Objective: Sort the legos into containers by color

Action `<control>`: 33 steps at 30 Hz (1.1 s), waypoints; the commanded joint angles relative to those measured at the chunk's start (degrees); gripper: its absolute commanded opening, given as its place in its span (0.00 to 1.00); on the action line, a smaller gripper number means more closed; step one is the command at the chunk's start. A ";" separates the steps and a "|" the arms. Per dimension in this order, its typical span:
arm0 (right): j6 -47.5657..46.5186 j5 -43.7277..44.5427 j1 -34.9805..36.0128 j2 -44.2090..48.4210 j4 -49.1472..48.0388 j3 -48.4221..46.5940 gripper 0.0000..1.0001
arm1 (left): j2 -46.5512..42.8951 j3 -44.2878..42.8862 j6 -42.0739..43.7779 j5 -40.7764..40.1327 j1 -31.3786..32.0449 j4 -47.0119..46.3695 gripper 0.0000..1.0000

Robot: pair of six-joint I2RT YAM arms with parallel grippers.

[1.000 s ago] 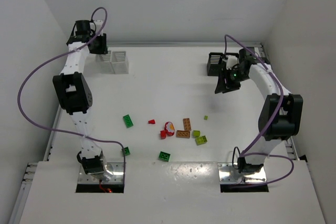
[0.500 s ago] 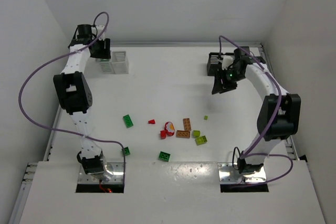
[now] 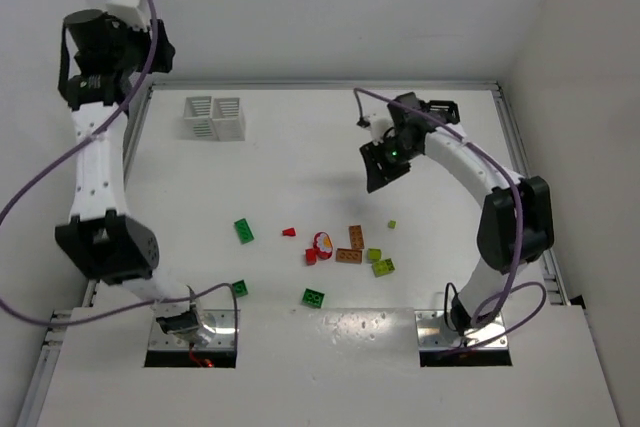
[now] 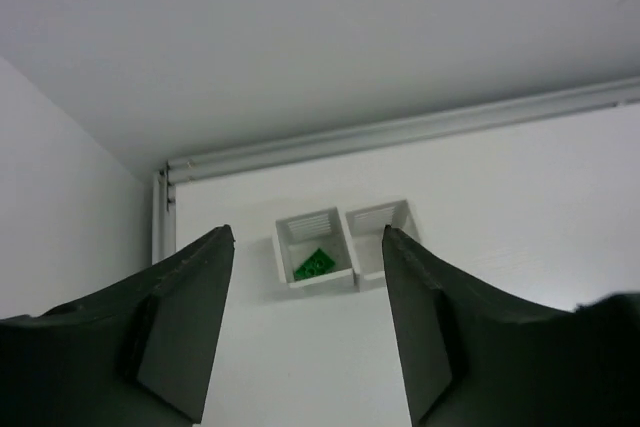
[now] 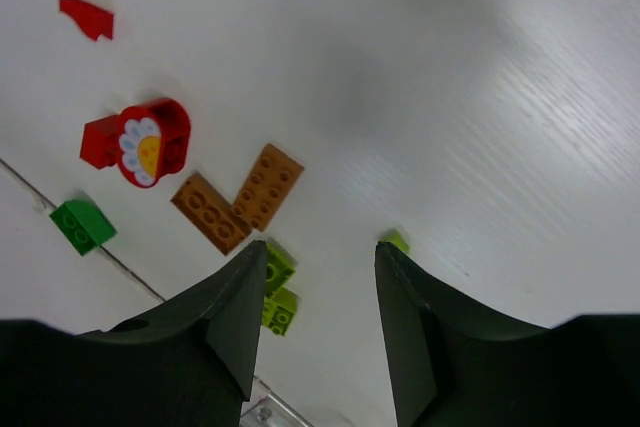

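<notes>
- Left wrist view: my left gripper hangs high with its fingers apart and nothing between them. Far below, the white containers hold one dark green brick in their left bin.
- Right wrist view: my right gripper is likewise spread and empty, hovering over the loose legos.
- Main risk: the two orange-brown bricks touch each other, with a lime brick just beside them. If I come down carelessly, I could pinch two colours at once or knock a neighbour away.
- The red flower piece is rounded, so I judge it may squirt out of a flat pinch.
- Edges: my left arm is near the side wall and the back rail, so there's little room to swing outward.
- Open room: the table between bins and bricks is bare, so that's my safest path.
</notes>
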State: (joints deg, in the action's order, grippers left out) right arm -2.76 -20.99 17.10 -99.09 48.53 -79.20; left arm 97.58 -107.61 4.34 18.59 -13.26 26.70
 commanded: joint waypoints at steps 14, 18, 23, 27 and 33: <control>-16.29 -1.50 24.38 -1.98 -4.68 6.51 0.93 | -29.29 29.12 6.56 22.01 -7.57 8.19 0.99; -27.87 -3.09 27.97 -2.78 -4.49 8.44 0.94 | -29.90 30.80 8.49 23.25 -8.10 8.72 0.99; -36.77 -2.47 30.18 -2.33 -8.19 12.93 0.94 | -29.90 31.93 9.02 23.25 -8.10 8.72 0.99; -41.09 -3.18 31.58 -3.92 -8.71 12.84 0.95 | -29.90 32.47 9.02 23.25 -8.10 8.72 0.99; -42.67 0.86 32.64 -6.73 -12.67 11.70 1.00 | -29.90 32.99 9.55 23.25 -8.10 8.72 0.99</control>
State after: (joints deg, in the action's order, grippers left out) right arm -41.78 -20.93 49.06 -104.07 38.70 -66.04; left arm 69.06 -74.61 12.99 40.16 -20.69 36.42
